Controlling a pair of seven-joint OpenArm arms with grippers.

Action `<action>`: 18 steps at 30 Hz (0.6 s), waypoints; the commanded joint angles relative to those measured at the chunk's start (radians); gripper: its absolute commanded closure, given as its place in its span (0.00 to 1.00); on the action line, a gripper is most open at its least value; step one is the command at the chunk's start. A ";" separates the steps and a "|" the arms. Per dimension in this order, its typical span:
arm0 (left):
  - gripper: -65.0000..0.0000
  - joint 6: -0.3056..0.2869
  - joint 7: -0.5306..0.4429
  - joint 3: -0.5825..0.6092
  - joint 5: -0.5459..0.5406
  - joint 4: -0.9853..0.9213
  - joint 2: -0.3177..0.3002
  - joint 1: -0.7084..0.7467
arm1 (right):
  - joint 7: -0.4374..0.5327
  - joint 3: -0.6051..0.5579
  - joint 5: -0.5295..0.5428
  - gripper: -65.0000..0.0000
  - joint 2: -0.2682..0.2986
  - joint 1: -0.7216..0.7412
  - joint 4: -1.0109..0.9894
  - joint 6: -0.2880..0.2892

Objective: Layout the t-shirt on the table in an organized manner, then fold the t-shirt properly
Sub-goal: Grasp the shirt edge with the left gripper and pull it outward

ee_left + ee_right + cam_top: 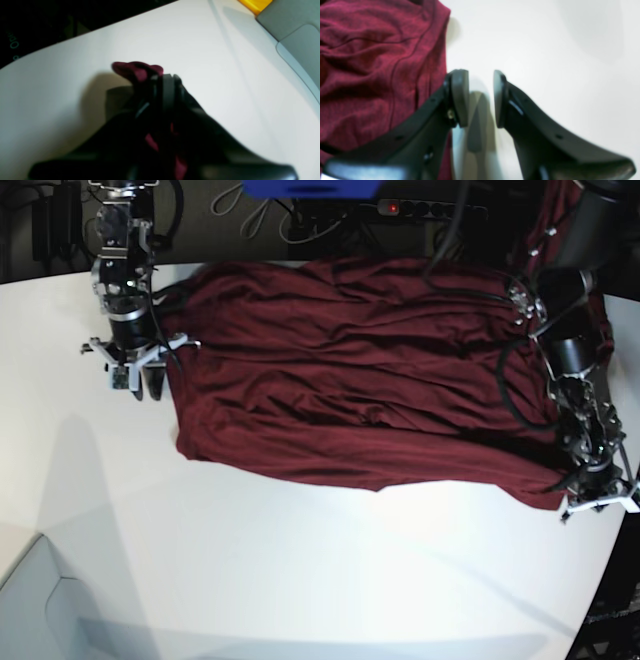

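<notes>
The dark maroon t-shirt [360, 380] lies spread and wrinkly across the back half of the white table [300, 570]. My left gripper [165, 77] is shut on a bunch of the shirt's fabric [137, 70], a hand's width above the tabletop; in the base view it sits at the shirt's front right corner [590, 492]. My right gripper [481, 97] stands open over bare table, right beside the shirt's edge [382, 62], with nothing between its fingers. From the base camera it is at the shirt's left edge [145, 385].
A grey-white box corner [40, 600] sits at the front left. In the left wrist view a grey surface [295, 30] and a yellow object [255, 5] lie beyond the table. A power strip [430, 208] and cables run behind. The table's curved edge [610, 600] is near my left arm.
</notes>
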 commanded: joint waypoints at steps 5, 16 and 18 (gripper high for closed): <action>0.72 -0.013 -0.025 0.002 -0.004 0.030 -0.003 0.013 | 0.030 0.002 0.004 0.72 -0.004 0.023 0.028 -0.003; 0.56 -0.014 -0.005 0.003 -0.139 0.260 0.007 0.142 | -0.170 -0.032 0.005 0.73 -0.018 0.261 0.000 0.002; 0.56 -0.014 0.078 0.003 -0.199 0.364 0.009 0.201 | -0.214 -0.067 0.005 0.73 -0.028 0.313 -0.038 0.002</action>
